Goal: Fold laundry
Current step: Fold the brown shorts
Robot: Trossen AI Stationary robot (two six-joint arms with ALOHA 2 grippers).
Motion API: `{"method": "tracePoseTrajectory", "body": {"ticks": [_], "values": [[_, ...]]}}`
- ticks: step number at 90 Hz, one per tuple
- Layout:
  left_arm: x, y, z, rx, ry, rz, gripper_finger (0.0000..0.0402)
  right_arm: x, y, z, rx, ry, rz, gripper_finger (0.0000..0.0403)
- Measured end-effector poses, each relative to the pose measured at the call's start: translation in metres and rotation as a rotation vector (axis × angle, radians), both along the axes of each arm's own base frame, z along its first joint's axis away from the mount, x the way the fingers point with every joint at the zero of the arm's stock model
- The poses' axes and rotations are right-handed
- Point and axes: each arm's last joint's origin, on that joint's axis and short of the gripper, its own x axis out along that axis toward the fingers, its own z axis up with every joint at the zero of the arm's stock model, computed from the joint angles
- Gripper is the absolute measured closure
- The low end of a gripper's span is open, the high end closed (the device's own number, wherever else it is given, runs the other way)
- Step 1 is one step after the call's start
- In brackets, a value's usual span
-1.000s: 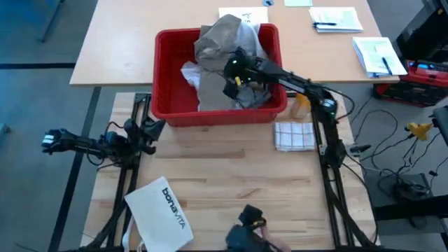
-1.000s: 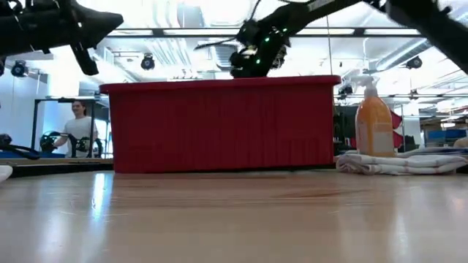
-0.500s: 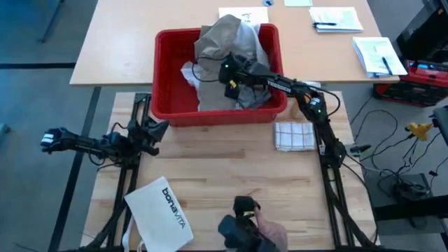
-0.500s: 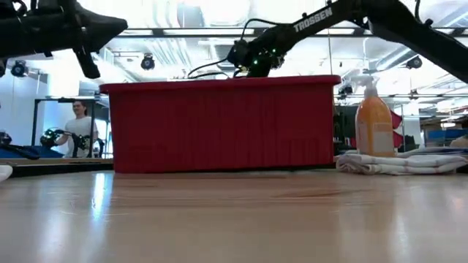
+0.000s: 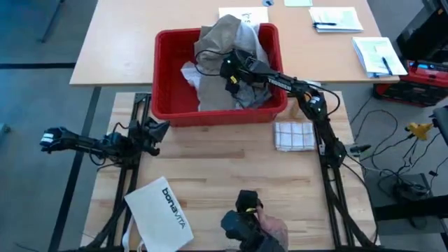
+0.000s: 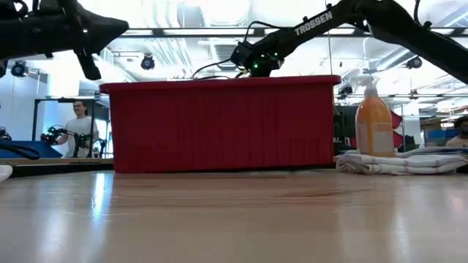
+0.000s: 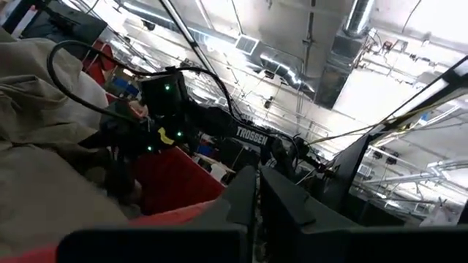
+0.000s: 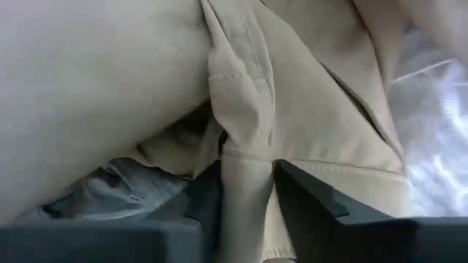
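The laundry lies heaped in a red bin [image 5: 164, 77] at the table's far side. A khaki-tan piece [image 5: 222, 36] is on top, a grey garment [image 5: 213, 91] is lower, and a bit of white [image 5: 190, 72] shows at the left. My right gripper [image 5: 225, 72] reaches into the bin from the right and is shut on the khaki-tan piece [image 8: 292, 109]. In the low view it [image 6: 252, 64] sits just above the bin's rim. My left gripper [image 5: 159, 127] hangs shut and touches nothing, left of the bin's near corner. My right gripper pinches a stitched fold of the khaki-tan piece [image 8: 247, 157] between its two fingers [image 8: 208, 197]; the fold is several layers thick. The fold runs on away from the fingers. The rest of the piece lies slack on the heap in the bin.
An orange spray bottle [image 5: 301, 105] and a folded checked towel [image 5: 292, 134] lie right of the bin. A white bag printed "bonavita" [image 5: 164, 213] lies near the front left. A person's hand [image 5: 262, 229] shows at the front edge. Papers [image 5: 336, 19] lie on the far table.
My right gripper has gone down into the bin and a little toward the table's left, onto the khaki-tan piece. The heap has kept its shape.
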Motion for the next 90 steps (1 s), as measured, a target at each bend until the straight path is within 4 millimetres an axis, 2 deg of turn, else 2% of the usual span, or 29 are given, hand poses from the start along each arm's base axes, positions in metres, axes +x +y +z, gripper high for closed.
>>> {"method": "tracePoseTrajectory", "body": {"ticks": [7, 11, 26, 39, 52, 69, 81, 90], "values": [[0.0, 0.0, 0.0, 0.0, 0.0, 0.0, 0.0397, 0.0, 0.003, 0.012, -0.015, -0.027, -0.001, 0.0377], [0.0, 0.0, 0.0, 0.0, 0.0, 0.0, 0.0397, -0.001, 0.005, 0.022, -0.028, -0.05, -0.001, 0.0391], [0.0, 0.0, 0.0, 0.0, 0.0, 0.0, 0.0397, -0.009, 0.017, 0.065, -0.058, -0.16, -0.025, 0.0396], [0.0, 0.0, 0.0, 0.0, 0.0, -0.001, 0.0397, -0.021, 0.038, 0.105, -0.012, -0.266, -0.052, 0.04], [0.0, -0.001, 0.0, -0.049, -0.037, -0.064, 0.0397, -0.035, 0.073, 0.146, 0.074, -0.411, -0.04, 0.0401], [0.002, -0.003, -0.001, -0.046, -0.032, -0.119, 0.0397, -0.058, 0.136, 0.201, 0.159, -0.635, 0.059, 0.0402], [0.002, -0.003, -0.001, -0.039, -0.036, -0.14, 0.0397, -0.075, 0.173, 0.233, 0.198, -0.787, 0.11, 0.0402], [0.002, -0.003, 0.0, -0.038, -0.038, -0.139, 0.0397, -0.09, 0.2, 0.257, 0.257, -0.916, 0.216, 0.0402]]}}
